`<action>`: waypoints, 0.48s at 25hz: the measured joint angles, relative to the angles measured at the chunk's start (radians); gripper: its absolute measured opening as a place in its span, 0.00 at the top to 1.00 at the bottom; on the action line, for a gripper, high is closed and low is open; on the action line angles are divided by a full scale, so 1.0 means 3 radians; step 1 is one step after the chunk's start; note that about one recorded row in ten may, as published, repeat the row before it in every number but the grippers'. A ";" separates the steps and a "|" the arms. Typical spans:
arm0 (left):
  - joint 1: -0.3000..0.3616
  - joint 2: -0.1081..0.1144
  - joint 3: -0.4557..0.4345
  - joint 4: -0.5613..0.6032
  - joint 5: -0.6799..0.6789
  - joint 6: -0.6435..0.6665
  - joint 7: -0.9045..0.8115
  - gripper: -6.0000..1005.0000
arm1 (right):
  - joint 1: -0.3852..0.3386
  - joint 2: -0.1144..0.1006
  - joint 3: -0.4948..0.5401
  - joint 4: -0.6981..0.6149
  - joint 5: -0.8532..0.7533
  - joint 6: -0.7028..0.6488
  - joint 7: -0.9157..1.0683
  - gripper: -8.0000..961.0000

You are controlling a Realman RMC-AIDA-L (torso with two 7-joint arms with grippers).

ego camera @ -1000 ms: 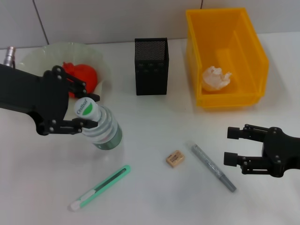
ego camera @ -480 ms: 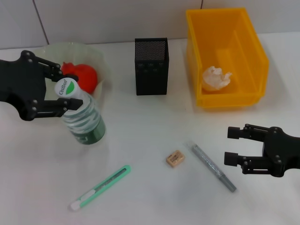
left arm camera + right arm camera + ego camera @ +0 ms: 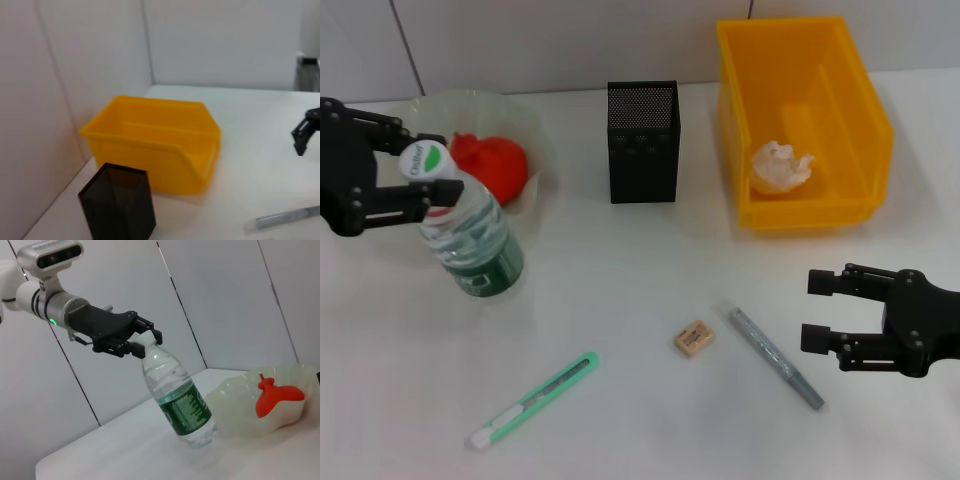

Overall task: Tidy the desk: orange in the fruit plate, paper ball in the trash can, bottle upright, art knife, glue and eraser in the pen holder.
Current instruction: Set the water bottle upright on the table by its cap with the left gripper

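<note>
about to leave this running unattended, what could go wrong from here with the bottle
The bottle is tilted, gripped only at the cap by the left gripper. If released before it stands straight, it could tip over.

It stands right beside the fruit plate; a fall or further swing could knock the plate and the orange.

The grip is at the very top, so the base may slide on the smooth table.

The right gripper is parked, open, far from it.

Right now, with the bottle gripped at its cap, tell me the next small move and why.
Probably keep tipping the bottle until it stands straight, then open the left hand. The left hand is shut on its cap, and the right wrist view shows it leaning, base on the table beside the fruit plate. Letting go now might let it topple. The right hand hangs open, idle.
</note>
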 joint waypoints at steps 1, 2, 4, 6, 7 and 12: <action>0.0000 0.0000 0.0000 0.0000 0.0000 0.0000 0.0000 0.51 | 0.0000 0.0000 0.0000 0.0000 0.0000 0.0000 0.0000 0.14; 0.0006 0.0004 -0.0024 -0.0029 0.0000 -0.0010 0.0005 0.50 | 0.0000 0.0000 0.0000 0.0000 0.0000 0.0000 -0.0002 0.14; 0.0015 0.0012 -0.0054 -0.0092 0.0005 -0.0031 0.0018 0.50 | 0.0000 0.0000 0.0000 0.0000 0.0000 0.0000 -0.0005 0.14; 0.0036 0.0017 -0.0060 -0.0143 0.0017 -0.0058 0.0026 0.50 | 0.0000 0.0001 0.0000 0.0000 0.0000 0.0000 -0.0006 0.14; 0.0036 0.0017 -0.0060 -0.0143 0.0017 -0.0058 0.0026 0.50 | 0.0000 0.0001 0.0000 0.0000 0.0000 0.0001 -0.0007 0.14; 0.0087 0.0020 -0.0044 -0.0278 0.0022 -0.0214 0.0096 0.50 | 0.0000 0.0001 0.0000 0.0000 0.0000 0.0001 -0.0013 0.15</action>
